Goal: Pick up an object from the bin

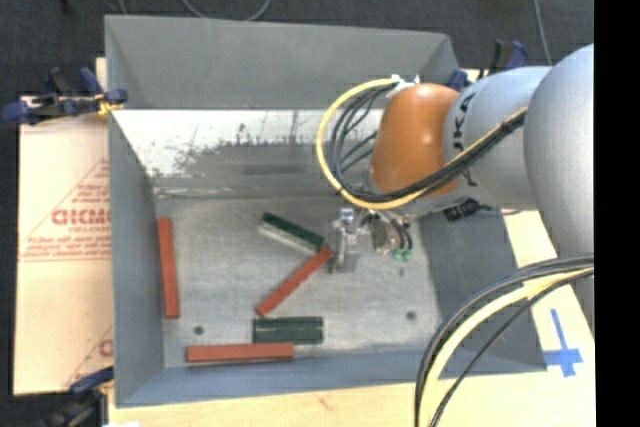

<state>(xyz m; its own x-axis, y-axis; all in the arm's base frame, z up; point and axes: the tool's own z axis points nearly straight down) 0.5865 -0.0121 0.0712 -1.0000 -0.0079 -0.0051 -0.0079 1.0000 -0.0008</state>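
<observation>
The gripper [346, 250] hangs low in the middle of the bin [215, 260], right at the upper end of a slanting red stick [290, 286] and just beside a dark green block [292, 231], though from here I can't tell whether it is open or closed.

Red sticks [167, 267], dark green blocks [288, 329], grey bin [270, 65]

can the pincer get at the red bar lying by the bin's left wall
Probably, yes. The long red bar lies alone, nothing on top, and open floor separates it from the pincer. The grey metal bin wall close beside it may hamper the grasp.
</observation>
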